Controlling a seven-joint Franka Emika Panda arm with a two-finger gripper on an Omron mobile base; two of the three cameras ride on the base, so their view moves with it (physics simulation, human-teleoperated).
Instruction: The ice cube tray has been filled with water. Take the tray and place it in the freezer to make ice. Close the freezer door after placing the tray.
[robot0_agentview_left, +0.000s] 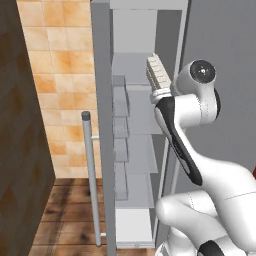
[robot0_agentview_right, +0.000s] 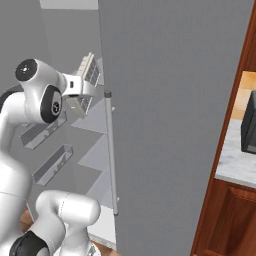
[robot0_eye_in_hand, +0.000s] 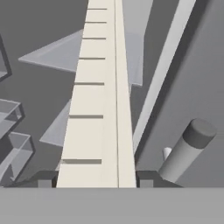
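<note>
While the freezer door stood open, the scene read as follows:

Gripper (robot0_eye_in_hand: 95, 177): closed on the ice cube tray; in the hand view the 2 dark finger tips sat either side of the tray's near end, touching it. In the base views the hand was up at upper-shelf height, in front of the open compartment.

Ice cube tray (robot0_agentview_left: 158, 74): pale grey-white, held up off any shelf, tipped on edge rather than lying flat. In the left base view it stuck up and back from the hand toward the freezer interior; in the right base view (robot0_agentview_right: 90, 70) its cell grid showed just left of the closed door's edge. In the hand view (robot0_eye_in_hand: 98, 92) it ran as a long cream strip away from the fingers, dark cell dividers across it. Couldn't tell if any water was in the cells.

Freezer (robot0_agentview_left: 134, 95): grey compartment w/ white shelves stacked top to bottom, interior visible past the arm.

Freezer door (robot0_agentview_left: 101, 125): swung wide open, seen edge-on in the left base view; clear bins (robot0_agentview_left: 120, 130) on its inner face, vertical bar handle (robot0_agentview_left: 90, 175) on the outer side.

Right fridge door (robot0_agentview_right: 170, 125): plain grey, closed, w/ its own bar handle (robot0_agentview_right: 111, 150) near the tray side.

Background: tan tile wall (robot0_agentview_left: 57, 75), wood floor (robot0_agentview_left: 70, 215), counter (robot0_agentview_right: 237, 160) far right w/ a dark appliance (robot0_agentview_right: 248, 125) on it.
</note>
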